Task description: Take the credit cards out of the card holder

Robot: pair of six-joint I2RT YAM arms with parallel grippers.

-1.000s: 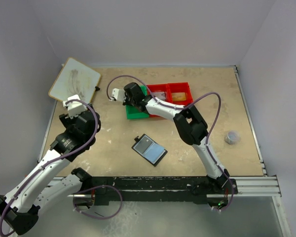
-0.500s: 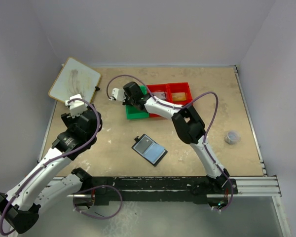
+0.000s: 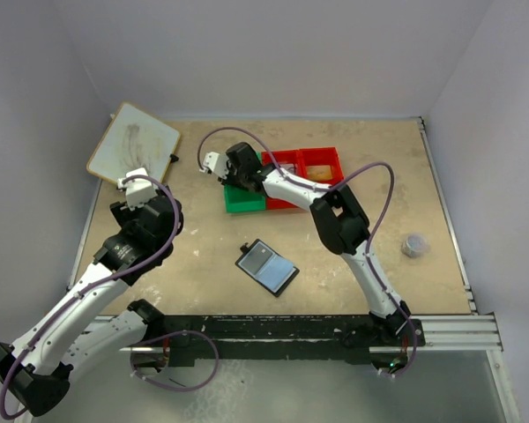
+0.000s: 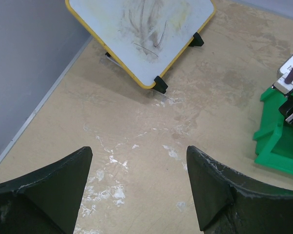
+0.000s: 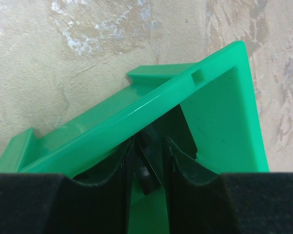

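Note:
The card holder (image 3: 267, 266) lies open on the table in the top view, pale grey-blue inside facing up, black tab toward the far left. My right gripper (image 3: 240, 169) is over the far left corner of the green bin (image 3: 247, 201). In the right wrist view its jaws (image 5: 150, 141) stand narrowly apart inside the bin (image 5: 219, 112). A thin black credit card (image 5: 149, 170) leans on edge between them. My left gripper (image 3: 132, 187) is open and empty above bare table (image 4: 136, 151), left of the bin and well away from the holder.
A yellow-rimmed whiteboard (image 3: 132, 141) stands at the far left, also in the left wrist view (image 4: 141, 29). Two red bins (image 3: 304, 167) adjoin the green bin (image 4: 278, 141). A small grey object (image 3: 414, 245) sits at the right. Walls enclose the table.
My right gripper has shifted slightly lower over the green bin's corner. The left arm has barely moved. The card holder has not moved.

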